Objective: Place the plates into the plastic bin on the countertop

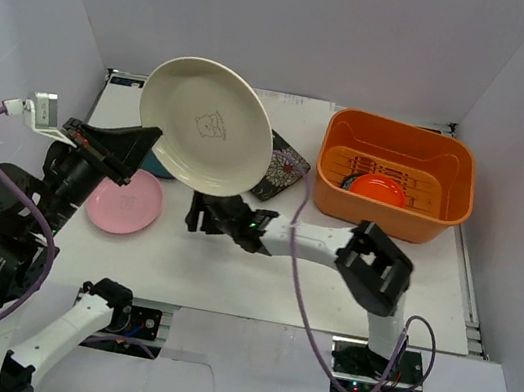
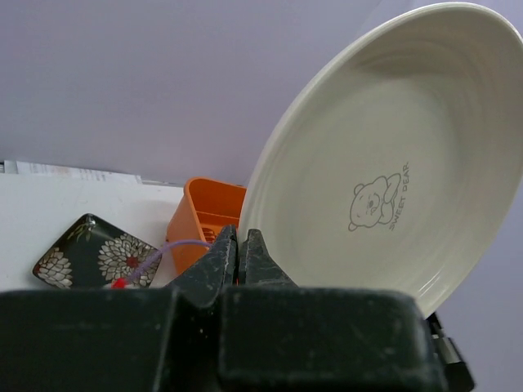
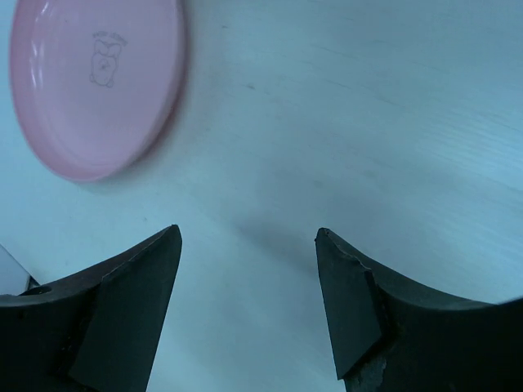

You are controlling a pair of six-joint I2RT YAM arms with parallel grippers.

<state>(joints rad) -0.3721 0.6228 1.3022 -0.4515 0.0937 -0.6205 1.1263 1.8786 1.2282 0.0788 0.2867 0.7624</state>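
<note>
My left gripper (image 1: 153, 139) is shut on the rim of a round cream plate (image 1: 208, 126) and holds it tilted, high above the countertop (image 1: 228, 271). In the left wrist view the fingertips (image 2: 239, 238) pinch the lower edge of the cream plate (image 2: 384, 163), which carries a bear print. My right gripper (image 1: 200, 214) is open and low over the bare countertop (image 3: 343, 122), with nothing between its fingers (image 3: 249, 237). A round pink plate (image 1: 124, 200) (image 3: 94, 82) lies to its left. The orange plastic bin (image 1: 451, 189) (image 2: 204, 214) at the back right holds a red-orange plate (image 1: 379, 188).
A black floral square plate (image 1: 284, 168) (image 2: 94, 253) lies between the raised plate and the bin. A sliver of a teal plate (image 1: 154, 166) shows under the cream plate. Pale walls close the table on three sides. My right arm (image 1: 371, 266) lies across the front middle.
</note>
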